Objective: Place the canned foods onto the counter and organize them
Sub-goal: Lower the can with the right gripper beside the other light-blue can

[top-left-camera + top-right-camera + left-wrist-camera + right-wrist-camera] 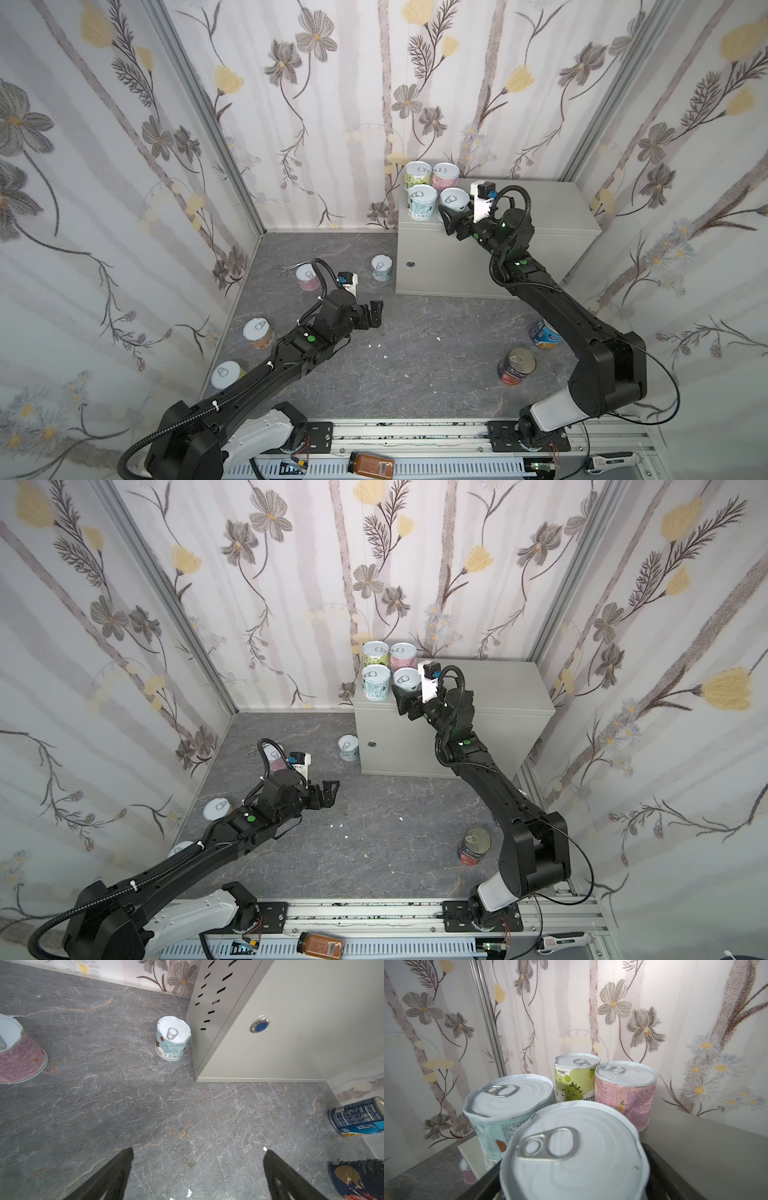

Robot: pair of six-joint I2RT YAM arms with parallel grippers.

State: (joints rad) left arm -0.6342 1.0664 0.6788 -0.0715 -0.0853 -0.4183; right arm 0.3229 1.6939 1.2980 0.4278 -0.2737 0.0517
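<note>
Three pastel canned foods stand together at the counter's [540,216] back left: green [417,176], pink [445,176] and teal [422,202]. A fourth can [456,200] stands beside them between the fingers of my right gripper [451,216]; in the right wrist view its lid [571,1157] fills the space between the fingers, and contact cannot be made out. My left gripper [374,313] hangs open and empty over the floor. Down there stand a pale blue can [172,1038] by the counter's corner and a pink can [307,277], with several more near the arms.
On the floor stand a dark tomato can [517,366], a blue can [544,333] partly behind the right arm, and two pale-lidded cans [258,333] [225,374] by the left arm. Scissors [291,268] lie near the pink can. An amber jar [371,464] lies on the front rail.
</note>
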